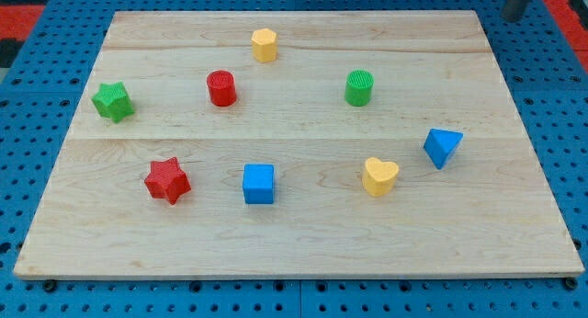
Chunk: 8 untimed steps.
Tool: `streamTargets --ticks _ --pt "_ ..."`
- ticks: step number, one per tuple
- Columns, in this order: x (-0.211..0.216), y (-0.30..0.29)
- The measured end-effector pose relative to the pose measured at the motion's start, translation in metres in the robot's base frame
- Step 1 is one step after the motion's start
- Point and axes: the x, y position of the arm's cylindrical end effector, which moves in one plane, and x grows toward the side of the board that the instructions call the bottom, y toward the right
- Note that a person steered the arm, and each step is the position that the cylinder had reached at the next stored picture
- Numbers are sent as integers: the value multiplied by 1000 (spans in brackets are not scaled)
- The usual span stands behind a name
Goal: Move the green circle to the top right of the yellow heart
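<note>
The green circle point(359, 87) stands upright on the wooden board point(294, 244), right of centre in the upper half. The yellow heart point(379, 176) lies below it and slightly to the view's right, well apart from it. My rod enters at the view's top right corner, and my tip point(512, 17) is just off the board's top right corner, far above and to the right of the green circle. It touches no block.
A blue triangle point(443, 147) sits right of the yellow heart. A yellow hexagon point(265, 44) is at top centre and a red circle point(221, 88) is left of centre. A green star point(113, 101), a red star point(166, 180) and a blue cube point(259, 184) are also on the board.
</note>
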Motion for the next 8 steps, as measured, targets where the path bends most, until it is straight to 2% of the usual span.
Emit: streamTargets --ticks 1,2,3,4,5,8 --pt "7 -54" --pt "34 -118" --pt "77 -142" --pt "91 -157" --pt "102 -196" --pt "99 -200"
